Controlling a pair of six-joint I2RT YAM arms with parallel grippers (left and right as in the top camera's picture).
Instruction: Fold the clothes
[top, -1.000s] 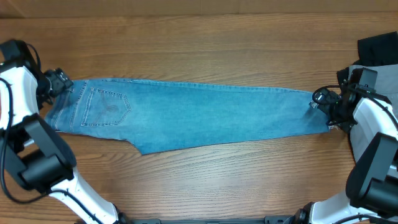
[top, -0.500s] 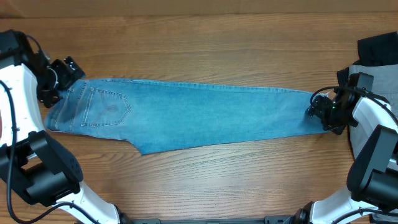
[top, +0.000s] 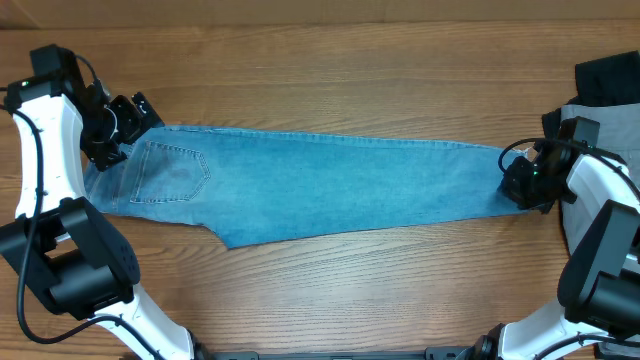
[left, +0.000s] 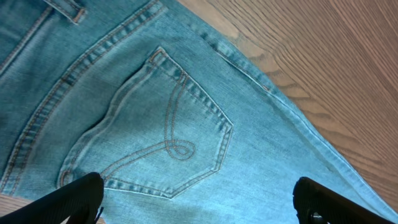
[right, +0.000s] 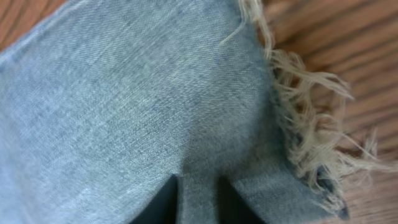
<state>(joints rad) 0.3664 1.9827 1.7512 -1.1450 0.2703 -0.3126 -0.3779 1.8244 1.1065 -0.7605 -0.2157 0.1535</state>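
Left pincer (left: 199, 202) gapes over jeans (top: 330, 190); right pincer (right: 198, 200) is slightly open at the hem (right: 292, 124).

Overhead: black garment (top: 606, 80) cut by right edge; grey trousers (top: 620, 135) mostly behind the right arm (top: 600, 182). Right gripper (top: 516, 185) jaws too small to read there. Left wrist: left gripper (left: 198, 202) fingers (left: 78, 198) clipped by bottom edge, jeans (left: 155, 112) overrun frame. Right wrist: fingertips (right: 160, 202) half buried in denim, hem fringe (right: 311, 124) blurred.

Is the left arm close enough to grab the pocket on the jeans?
Probably yes. The left gripper hangs open right over the waist end of the jeans, and the pocket lies flat and bare between its fingers in the wrist view. Nothing covers it.
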